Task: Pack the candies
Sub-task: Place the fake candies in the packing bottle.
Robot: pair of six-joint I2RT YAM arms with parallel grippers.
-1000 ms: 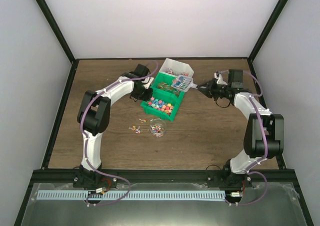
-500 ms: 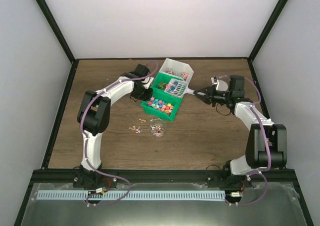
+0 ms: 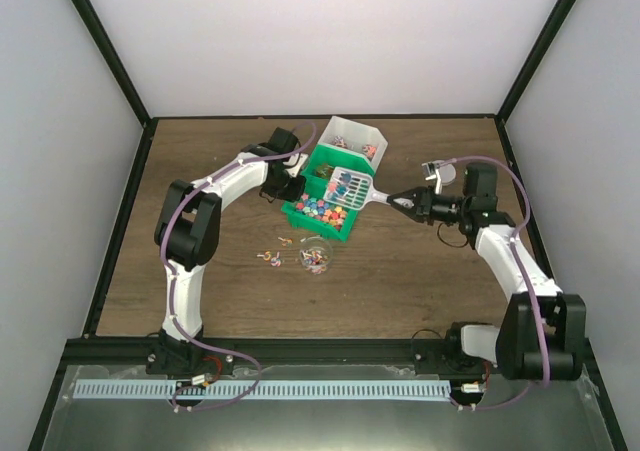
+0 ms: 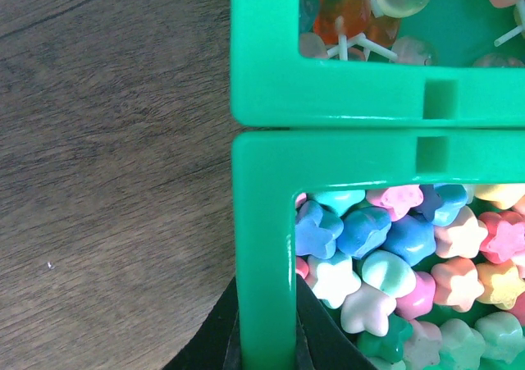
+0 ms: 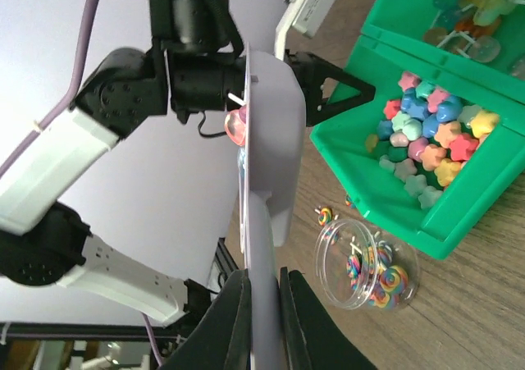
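My right gripper point(image 3: 407, 199) is shut on the handle of the grey scoop point(image 3: 352, 185), which hangs over the green bin point(image 3: 300, 214) with small pink and blue candies in its bowl. In the right wrist view the scoop point(image 5: 267, 132) shows edge-on between my fingers point(image 5: 234, 312), and one pink candy point(image 5: 235, 127) peeks over its rim. Star-shaped candies point(image 5: 430, 137) in many colours fill the bin's near compartment. My left gripper point(image 4: 264, 325) is shut on that bin's left wall point(image 4: 262, 247), beside the star candies point(image 4: 385, 259).
A clear round jar point(image 3: 316, 255) holding swirl lollipops stands on the table in front of the bin, with a few loose lollipops point(image 3: 270, 258) to its left. A second green compartment point(image 4: 271, 83) holds stick candies. Behind it sits a white bin point(image 3: 357, 134).
My right arm has carried the loaded scoop from over the back of the bins toward the front, over the green bin. My left gripper has kept its hold on the bin wall.
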